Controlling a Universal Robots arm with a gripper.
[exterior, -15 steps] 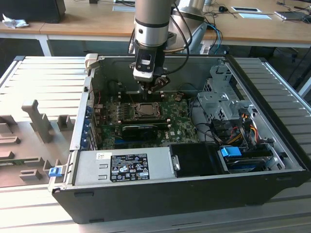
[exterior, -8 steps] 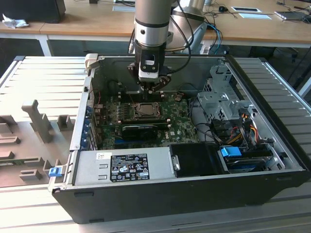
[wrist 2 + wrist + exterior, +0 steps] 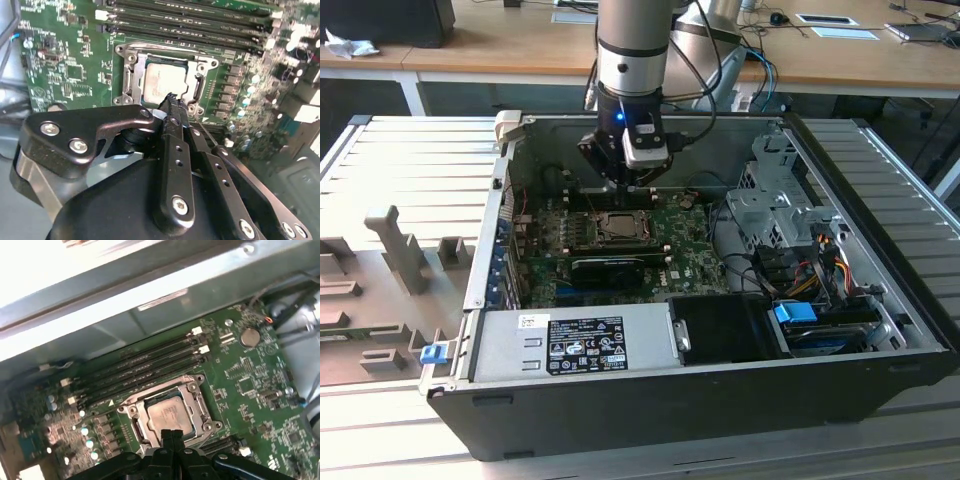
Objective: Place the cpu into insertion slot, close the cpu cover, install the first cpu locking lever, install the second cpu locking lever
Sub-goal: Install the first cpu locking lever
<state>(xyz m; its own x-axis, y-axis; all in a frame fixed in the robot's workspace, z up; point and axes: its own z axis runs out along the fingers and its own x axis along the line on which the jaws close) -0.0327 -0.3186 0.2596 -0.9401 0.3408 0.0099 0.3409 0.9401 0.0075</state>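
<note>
The cpu (image 3: 165, 82) lies with its pale silver face up in the insertion slot (image 3: 618, 228) in the middle of the green motherboard (image 3: 65, 75). The silvery cpu cover (image 3: 131, 75) lies flat around the chip as a frame; in the first wrist view the cpu (image 3: 170, 415) and the cover (image 3: 195, 402) look different. My gripper (image 3: 623, 183) hangs just above the slot's edge nearest the case's back wall. Its black fingers (image 3: 172, 437) are pressed together with nothing between them, and their tips (image 3: 170, 98) sit over the chip's edge.
Long black memory slots (image 3: 145, 365) run beside the socket. The open case's walls (image 3: 720, 135) surround the board. A power supply (image 3: 580, 340), a drive cage (image 3: 770, 200) and bundled cables (image 3: 810, 270) fill the front and the exterior view's right. A black card (image 3: 620, 268) lies in front of the socket.
</note>
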